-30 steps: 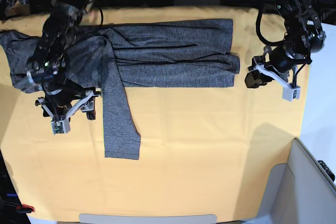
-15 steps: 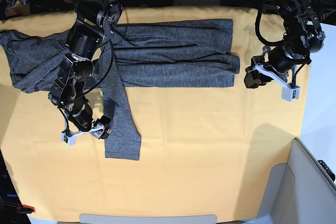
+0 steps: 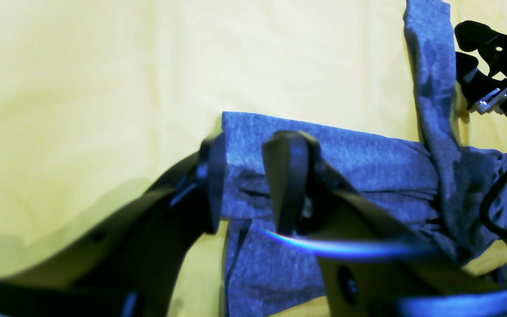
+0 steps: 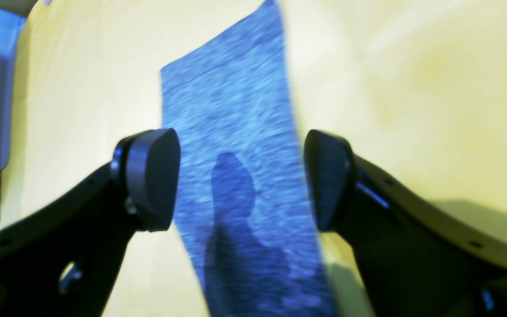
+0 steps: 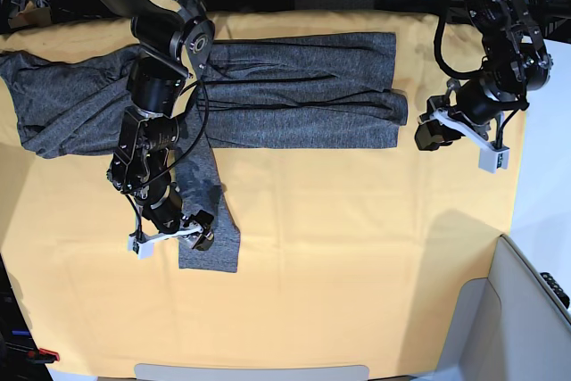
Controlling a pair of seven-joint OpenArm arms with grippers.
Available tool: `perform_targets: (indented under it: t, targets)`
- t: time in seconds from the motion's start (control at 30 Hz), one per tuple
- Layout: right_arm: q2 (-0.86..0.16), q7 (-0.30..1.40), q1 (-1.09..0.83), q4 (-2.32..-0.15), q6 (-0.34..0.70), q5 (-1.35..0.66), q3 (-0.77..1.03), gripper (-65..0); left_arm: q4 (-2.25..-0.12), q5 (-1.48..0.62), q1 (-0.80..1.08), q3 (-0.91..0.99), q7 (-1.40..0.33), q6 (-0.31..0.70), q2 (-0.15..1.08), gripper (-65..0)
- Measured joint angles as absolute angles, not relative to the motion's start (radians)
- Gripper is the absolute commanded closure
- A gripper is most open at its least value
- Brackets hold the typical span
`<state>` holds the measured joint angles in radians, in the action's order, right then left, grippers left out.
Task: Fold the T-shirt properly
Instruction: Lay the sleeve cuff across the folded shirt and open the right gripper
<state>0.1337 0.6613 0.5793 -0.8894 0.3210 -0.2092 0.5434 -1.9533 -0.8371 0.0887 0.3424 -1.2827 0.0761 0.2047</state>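
Yellow cloth (image 5: 357,247) covers the whole worktop. T-shirt (image 5: 294,91) lies spread along the far side, body folded into a long band, one sleeve (image 5: 207,211) hanging toward the near edge. Right tool (image 5: 171,236) sits low over that sleeve's end, jaws wide apart, one finger either side of the fabric, nothing gripped. Left tool (image 5: 457,131) hovers just beside the shirt's hem end, jaws partly open, holding nothing; cloth visible between its fingers (image 3: 289,176) in wrist view.
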Motion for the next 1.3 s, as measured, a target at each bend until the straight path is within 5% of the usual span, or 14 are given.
perform_targets:
  t: [0.27, 0.33, 0.43, 0.47, 0.6, 0.93, 1.3]
  targets:
    - [0.151, 0.673, 0.579, -0.888, 0.318, -0.209, 0.49, -39.4, -1.952, -0.837, 0.089, 0.342, -1.283, 0.076, 0.205, -18.4]
    - [0.15, 0.684, 0.579, -0.887, 0.317, -0.208, 0.488, -29.0, -1.952, -0.838, 0.089, 0.342, -1.283, 0.076, 0.205, -18.4]
    - [0.149, 0.7, 0.573, -0.885, 0.31, -0.206, 0.489, -1.2, -1.952, -0.837, 0.091, 0.342, -1.283, 0.076, 0.205, -18.4]
    - [0.148, 0.712, 0.57, -0.881, 0.31, -0.208, 0.489, 0.0, -1.952, -0.838, 0.092, 0.342, -1.283, 0.076, 0.205, -18.4]
    - [0.144, 0.754, 0.543, -0.941, 0.309, -0.192, 0.411, -1.1, -1.952, -0.837, 0.091, 0.342, -1.282, 0.076, 0.205, -18.4]
    - [0.133, 0.889, 0.153, -1.69, 0.307, -0.196, -0.11, 0.0, -1.952, -0.843, 0.078, 0.395, -1.276, 0.076, 0.207, -15.0]
    - [0.073, 0.89, -0.088, -1.921, 0.238, 0.243, -0.64, 0.0, -1.954, -0.838, 0.047, 0.53, -1.277, 0.078, 0.209, -13.4]
